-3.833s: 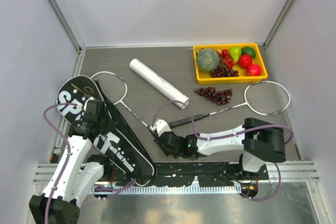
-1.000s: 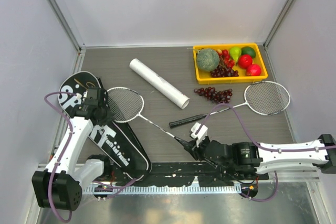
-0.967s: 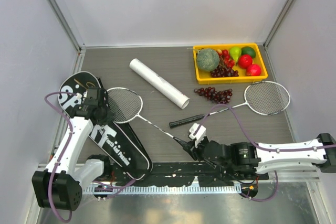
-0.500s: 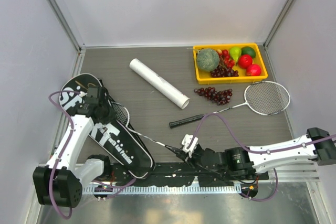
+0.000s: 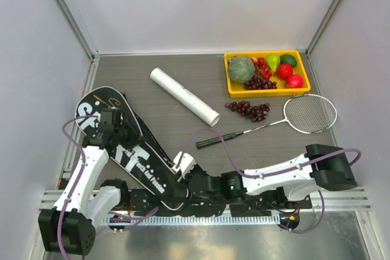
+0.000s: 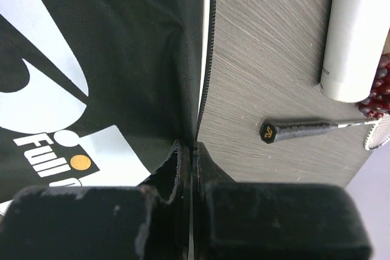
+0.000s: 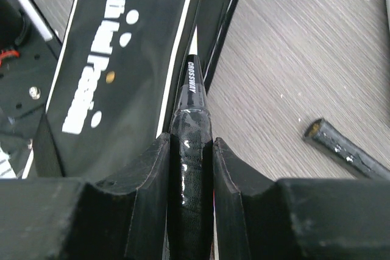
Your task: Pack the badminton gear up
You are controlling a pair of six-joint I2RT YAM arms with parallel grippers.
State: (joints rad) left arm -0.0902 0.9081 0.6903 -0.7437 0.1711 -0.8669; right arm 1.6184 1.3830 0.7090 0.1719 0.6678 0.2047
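Observation:
The black "SPORT" bag [image 5: 131, 153] lies at the left, running from far left to the near edge. My left gripper [image 5: 114, 123] is shut on the bag's open edge [image 6: 187, 150]. My right gripper [image 5: 186, 178] is shut on the black handle [image 7: 190, 144] of one racket, whose shaft runs into the bag's opening [image 7: 207, 35]; its head is hidden inside. The second racket lies at the right, with its silver head [image 5: 311, 114] far right and its handle [image 5: 211, 141] towards the middle. The long white tube [image 5: 184, 97] lies behind it. No shuttlecocks are in view.
A yellow tray [image 5: 231, 86] of fruit stands at the back right. A dark red grape bunch [image 5: 248, 109] lies in front of it, near the tube's end. The second racket's handle end [image 7: 347, 153] is close to my right gripper. Walls enclose the table.
My right gripper has moved left with the racket, and the racket's head has slid out of sight into the bag. My left gripper has stayed shut on the bag's edge while the bag shifted.

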